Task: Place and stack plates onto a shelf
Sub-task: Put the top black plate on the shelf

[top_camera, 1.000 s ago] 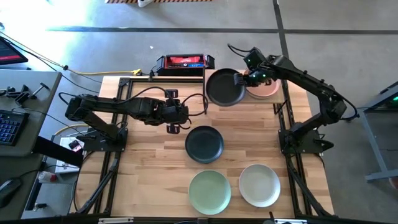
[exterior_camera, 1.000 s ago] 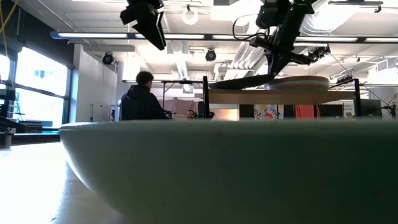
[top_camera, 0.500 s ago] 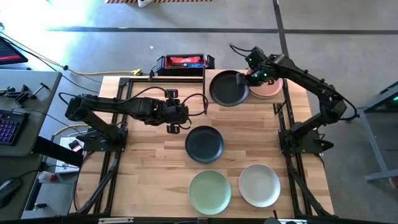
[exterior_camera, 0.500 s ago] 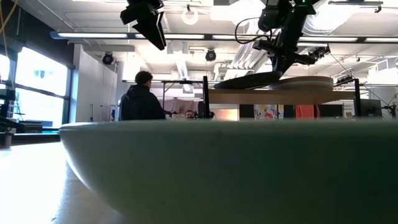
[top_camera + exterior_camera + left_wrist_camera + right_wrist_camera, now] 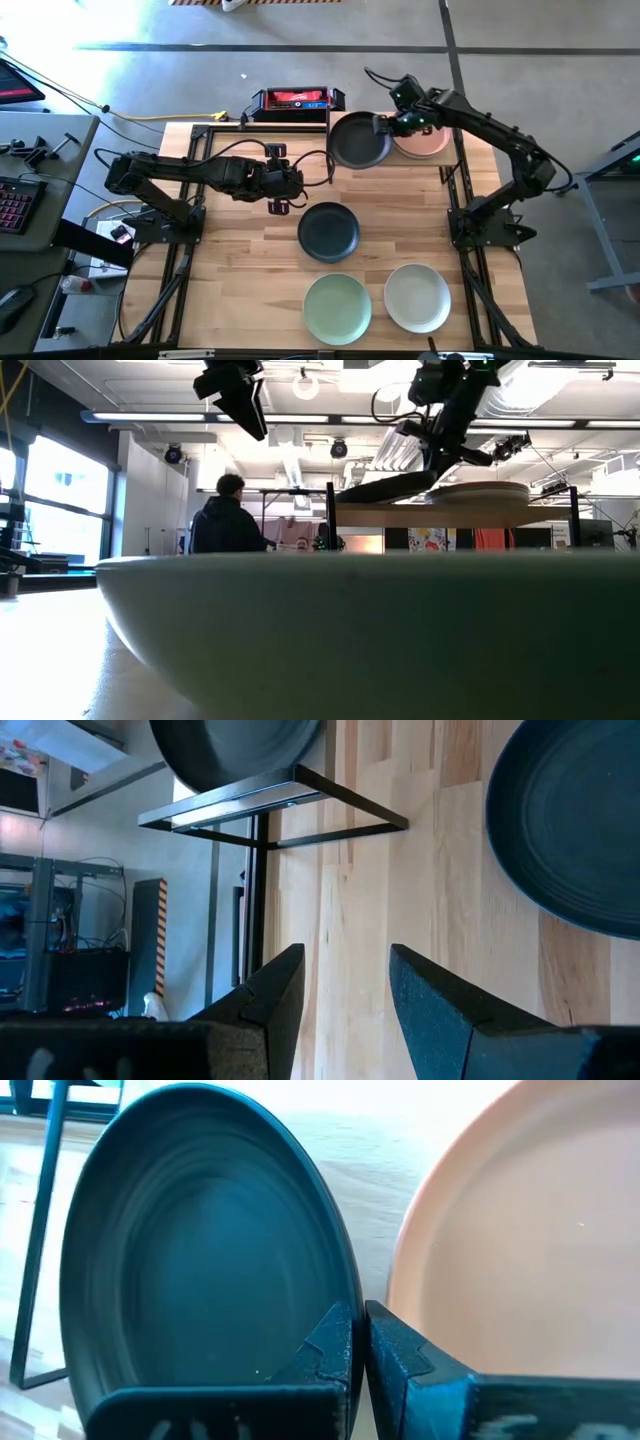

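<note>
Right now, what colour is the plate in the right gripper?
Black plate, pinched at its rim by the right gripper; clearest in the right wrist view.

Bright overhead daylight, window glare, backlit silhouettes, blurred foreground

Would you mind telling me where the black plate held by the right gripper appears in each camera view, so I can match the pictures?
High view: the held black plate is at the table's far edge, over the shelf's left half.
Low view: a dark tilted edge just above the shelf board.
Left wrist view: at the top, over the shelf frame.
Right wrist view: fills the left half, pinched at its rim by the right gripper.
Shared landmark: the shelf.
</note>
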Robot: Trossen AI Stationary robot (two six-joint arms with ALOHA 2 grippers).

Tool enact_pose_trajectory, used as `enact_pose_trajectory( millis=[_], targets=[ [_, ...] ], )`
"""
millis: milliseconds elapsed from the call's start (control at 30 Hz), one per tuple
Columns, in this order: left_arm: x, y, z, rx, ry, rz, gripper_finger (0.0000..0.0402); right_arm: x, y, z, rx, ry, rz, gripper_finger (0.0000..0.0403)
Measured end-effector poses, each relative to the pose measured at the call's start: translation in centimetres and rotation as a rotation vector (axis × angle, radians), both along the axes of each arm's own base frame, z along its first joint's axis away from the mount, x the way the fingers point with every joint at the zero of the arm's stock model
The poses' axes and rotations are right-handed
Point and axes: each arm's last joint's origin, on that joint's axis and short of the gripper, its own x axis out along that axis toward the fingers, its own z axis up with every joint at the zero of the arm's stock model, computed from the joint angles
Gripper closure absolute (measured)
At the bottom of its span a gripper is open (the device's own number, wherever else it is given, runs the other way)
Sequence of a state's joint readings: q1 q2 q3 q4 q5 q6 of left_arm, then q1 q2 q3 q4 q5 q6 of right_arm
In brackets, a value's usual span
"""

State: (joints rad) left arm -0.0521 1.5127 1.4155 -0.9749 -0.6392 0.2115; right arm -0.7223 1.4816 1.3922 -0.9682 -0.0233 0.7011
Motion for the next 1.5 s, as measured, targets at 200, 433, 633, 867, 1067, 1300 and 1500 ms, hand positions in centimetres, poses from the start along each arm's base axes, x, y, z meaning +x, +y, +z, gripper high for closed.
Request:
enact_pose_trajectory(
  millis=[200,433,633,867,1067,1300,1500],
  targets=[
    [0.0,0.0,0.0,0.000,0.000,0.000,0.0266,0.8,0.0,-0.5,0.010,-0.004,0.005,0.0403],
    [0.0,0.0,0.0,0.000,0.001,0.000,0.0266,1.3,-0.4,-1.2,0.005,0.016,-0.003,0.0403],
    [0.0,0.0,0.0,0.000,0.001,0.000,0.0266,1.2,-0.6,-1.2,-0.016,0.034,-0.010,0.0403],
    [0.0,0.0,0.0,0.000,0.001,0.000,0.0266,1.2,-0.6,-1.2,-0.018,0.036,-0.003,0.0403],
    [0.0,0.0,0.0,0.000,0.001,0.000,0.0266,1.1,-0.6,-1.2,-0.030,0.047,-0.011,0.0381],
    [0.0,0.0,0.0,0.000,0.001,0.000,0.0266,1.1,-0.7,-1.1,-0.051,0.063,-0.026,0.0335],
    [0.0,0.0,0.0,-0.001,0.000,0.001,0.0266,1.3,-0.5,-1.1,-0.006,0.014,0.021,0.0327]
  ],
)
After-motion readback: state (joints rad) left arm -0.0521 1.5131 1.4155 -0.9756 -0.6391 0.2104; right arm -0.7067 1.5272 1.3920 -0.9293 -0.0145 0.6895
